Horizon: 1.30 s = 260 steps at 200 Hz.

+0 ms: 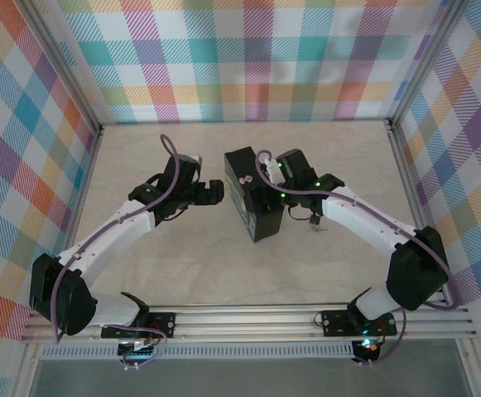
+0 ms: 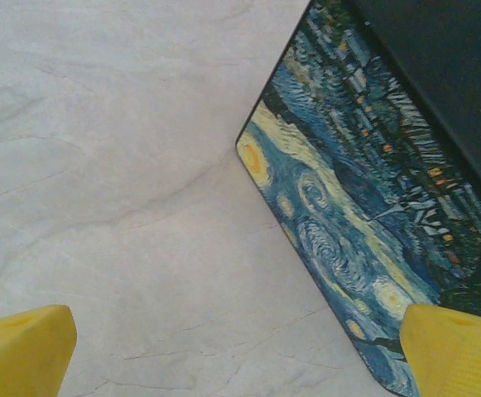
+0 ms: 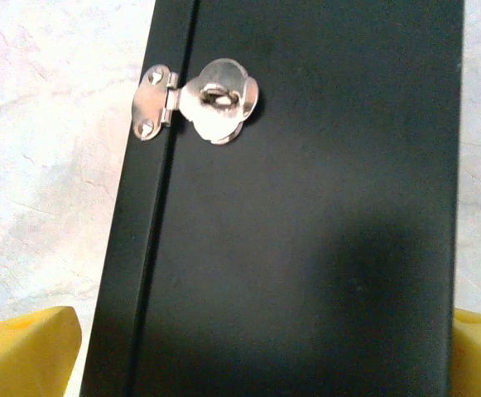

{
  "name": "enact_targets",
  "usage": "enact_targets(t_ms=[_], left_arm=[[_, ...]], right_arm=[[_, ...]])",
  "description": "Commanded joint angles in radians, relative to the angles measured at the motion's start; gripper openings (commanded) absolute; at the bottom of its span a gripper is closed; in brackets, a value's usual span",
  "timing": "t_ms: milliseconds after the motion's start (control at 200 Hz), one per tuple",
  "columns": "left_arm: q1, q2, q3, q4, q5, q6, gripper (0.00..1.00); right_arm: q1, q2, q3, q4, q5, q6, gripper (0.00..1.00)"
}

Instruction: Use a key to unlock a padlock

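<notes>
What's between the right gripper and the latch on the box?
Nothing visible. The right gripper has a finger on each side of the black box, and the silver latch sits uncovered on that face, straight ahead.

Box [image 1: 242,165] on table [image 1: 182,265], near centre

we find the top view bright and evenly lit from above: the surface [image 1: 190,265] reads pale, with only soft, short shadows close beside the box [image 1: 252,194]. small green lights glow on the right arm [image 1: 364,217]. the left wrist picture is soft overall, and the left gripper [image 2: 240,356] has its yellow fingertips [image 2: 21,351] blurred in the near corners. in the right wrist picture the box's black side is dim, with a faint grey sheen higher up and darker shade lower down. glare whitens the silvery hasp [image 3: 215,99], and the surface at left looks washed out.
</notes>
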Motion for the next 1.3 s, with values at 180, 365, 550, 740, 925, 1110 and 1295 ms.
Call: enact_targets(t_ms=[180, 365, 550, 740, 925, 1110, 1295], left_arm=[[0.016, -0.050, -0.043, -0.005, -0.018, -0.014, 1.00], [0.016, -0.052, -0.038, -0.016, 0.026, -0.004, 1.00], [-0.022, 0.005, -0.047, -0.006, 0.136, -0.009, 1.00], [-0.051, 0.112, -0.032, 0.069, 0.180, -0.064, 1.00], [-0.053, 0.264, 0.061, 0.111, 0.081, -0.154, 1.00], [-0.051, 0.427, 0.159, 0.179, 0.108, -0.211, 1.00], [-0.050, 0.505, 0.168, 0.223, 0.100, -0.235, 1.00]], right_arm=[[0.043, 0.047, 0.043, -0.087, 0.095, -0.013, 0.99], [0.017, 0.041, 0.005, -0.050, 0.066, 0.045, 0.90], [-0.132, -0.040, -0.160, 0.220, -0.259, 0.222, 0.89], [-0.236, -0.030, -0.264, 0.425, -0.460, 0.362, 0.91], [-0.285, 0.033, -0.346, 0.616, -0.537, 0.470, 0.92], [-0.287, 0.093, -0.357, 0.674, -0.552, 0.471, 0.92], [-0.299, 0.121, -0.336, 0.602, -0.539, 0.414, 0.94]])
